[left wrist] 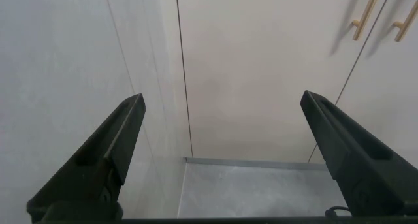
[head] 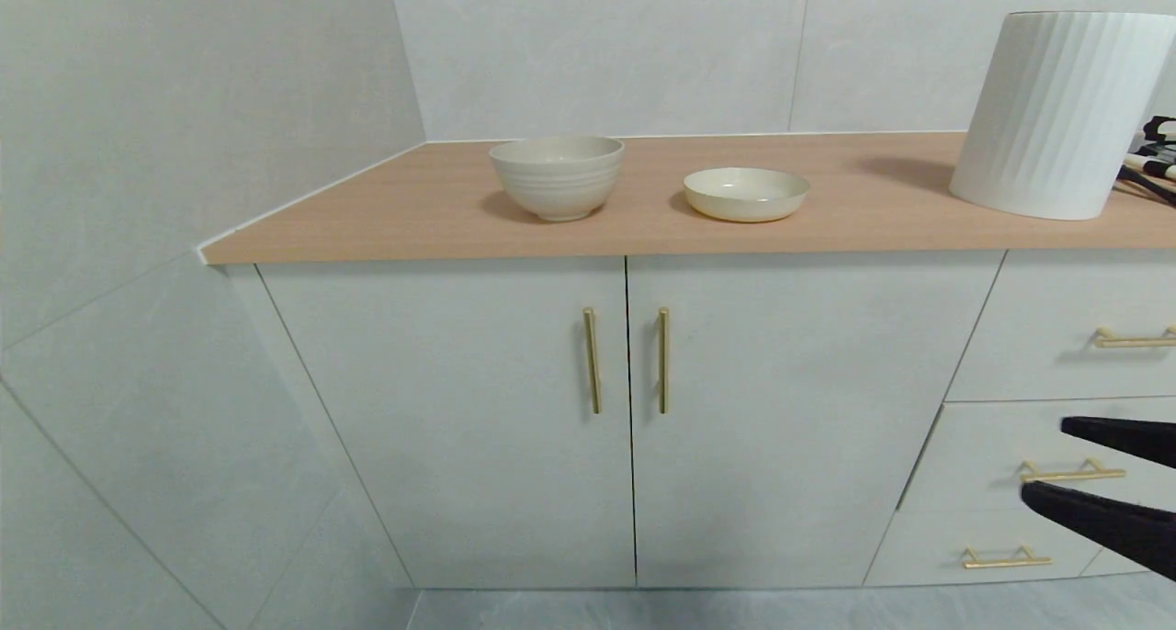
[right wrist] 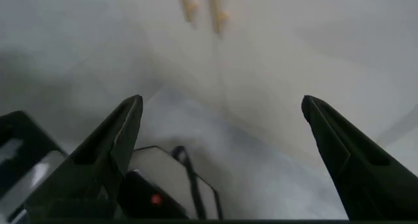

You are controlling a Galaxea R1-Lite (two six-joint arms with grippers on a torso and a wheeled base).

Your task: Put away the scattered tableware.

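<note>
Sitting on countertop point(head: 413, 209): ribbed beige bowl point(head: 557, 176), cream dish point(head: 745, 193); left gripper point(left wrist: 222, 100), right gripper point(right wrist: 221, 103): jaws wide, empty.

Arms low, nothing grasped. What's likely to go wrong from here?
1. Right gripper hangs open by a drawer handle; lifting it may snag that or hit the countertop edge.
2. The bowl and the dish look smooth and round; a poor grasp might slide them off the front.
3. The tall white container stands on that side and may get bumped.
</note>
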